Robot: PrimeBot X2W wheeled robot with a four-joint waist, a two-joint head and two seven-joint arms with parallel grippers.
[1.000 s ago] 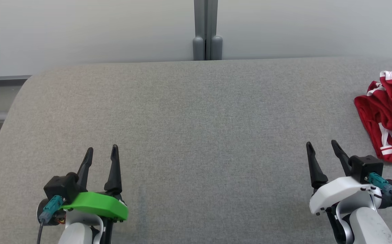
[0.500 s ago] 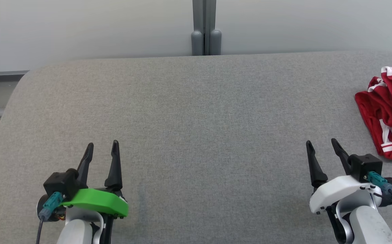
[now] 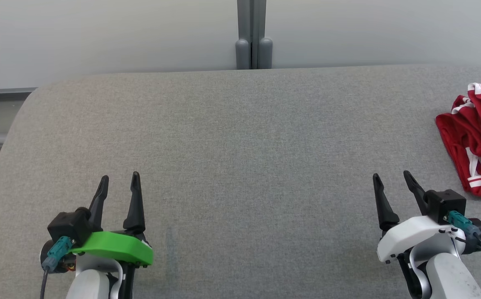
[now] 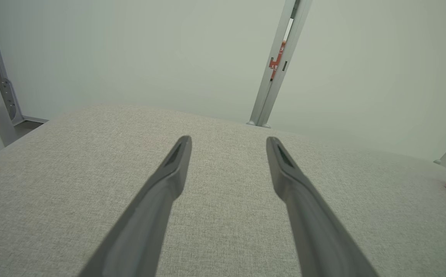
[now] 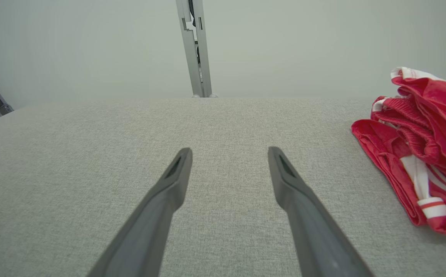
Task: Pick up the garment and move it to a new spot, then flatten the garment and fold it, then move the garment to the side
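Right gripper spread, empty, red garment crumpled near its right

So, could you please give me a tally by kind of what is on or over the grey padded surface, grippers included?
Garment, red with white stripes, crumpled: 1
Grippers, open and empty: 2 (left gripper, right gripper)
Total: 3

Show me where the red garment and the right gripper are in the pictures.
red garment [image 5: 419, 138], right wrist view, on its crumpled red folds.
right gripper [image 3: 391, 175], head view, midway between its two fingertips.
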